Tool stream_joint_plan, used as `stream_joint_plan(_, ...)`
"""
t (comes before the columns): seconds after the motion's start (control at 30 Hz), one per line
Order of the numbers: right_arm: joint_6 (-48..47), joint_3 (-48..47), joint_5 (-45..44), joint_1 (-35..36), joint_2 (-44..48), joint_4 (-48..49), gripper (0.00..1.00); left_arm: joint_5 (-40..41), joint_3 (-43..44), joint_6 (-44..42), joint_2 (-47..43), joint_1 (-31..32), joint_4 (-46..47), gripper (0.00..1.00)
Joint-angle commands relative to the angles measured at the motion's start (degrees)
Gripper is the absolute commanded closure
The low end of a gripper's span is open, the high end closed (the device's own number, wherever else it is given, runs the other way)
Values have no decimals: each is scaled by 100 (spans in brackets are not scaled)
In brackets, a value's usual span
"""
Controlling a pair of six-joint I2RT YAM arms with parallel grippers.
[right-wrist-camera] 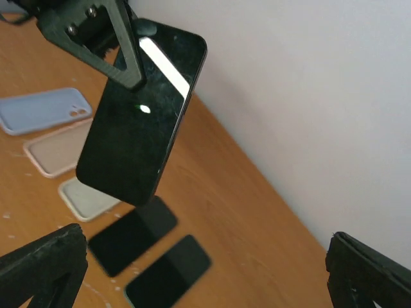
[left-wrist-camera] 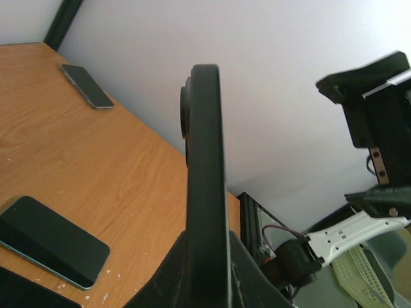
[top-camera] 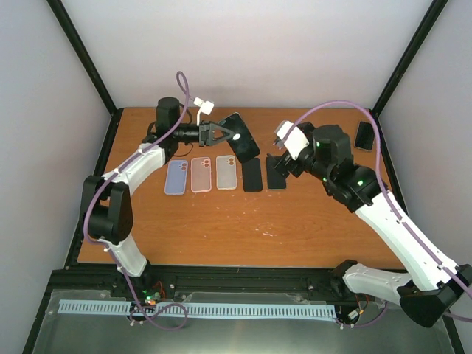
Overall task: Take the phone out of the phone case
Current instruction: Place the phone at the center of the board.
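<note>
A black phone in its dark case [top-camera: 242, 136] hangs in the air over the back of the table, and my left gripper [top-camera: 221, 134] is shut on its upper end. The left wrist view shows the phone [left-wrist-camera: 207, 179] edge-on, upright between my left gripper's [left-wrist-camera: 207, 273] fingers, with the camera bump facing left. In the right wrist view its glossy screen [right-wrist-camera: 141, 109] faces me, tilted, with the left gripper's fingers [right-wrist-camera: 109, 38] clamped at its top. I cannot tell case from phone. My right gripper [top-camera: 279, 156] [right-wrist-camera: 205, 269] stands wide open just right of the phone, apart from it, holding nothing.
Three empty cases lie in a row on the table: blue [top-camera: 175, 177], pink [top-camera: 200, 174] and whitish [top-camera: 226, 172]. Two bare black phones [top-camera: 252, 175] [top-camera: 276, 175] lie beside them, below the held phone. Another phone [top-camera: 363, 136] lies at the back right corner.
</note>
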State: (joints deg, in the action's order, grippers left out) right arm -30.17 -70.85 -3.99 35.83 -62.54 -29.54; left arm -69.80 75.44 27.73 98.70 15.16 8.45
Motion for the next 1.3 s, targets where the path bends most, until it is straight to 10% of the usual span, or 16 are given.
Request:
stream_joint_plan(0.0,972,-503,1489,-394,-171,-824,1,-621,-109,-8,-417,7,771,99)
stream_joint_plan(1.27,2667,-948,4666,-1078,-1165,-1125,64,-1062,27,-1280,-1033,1025,-184,99)
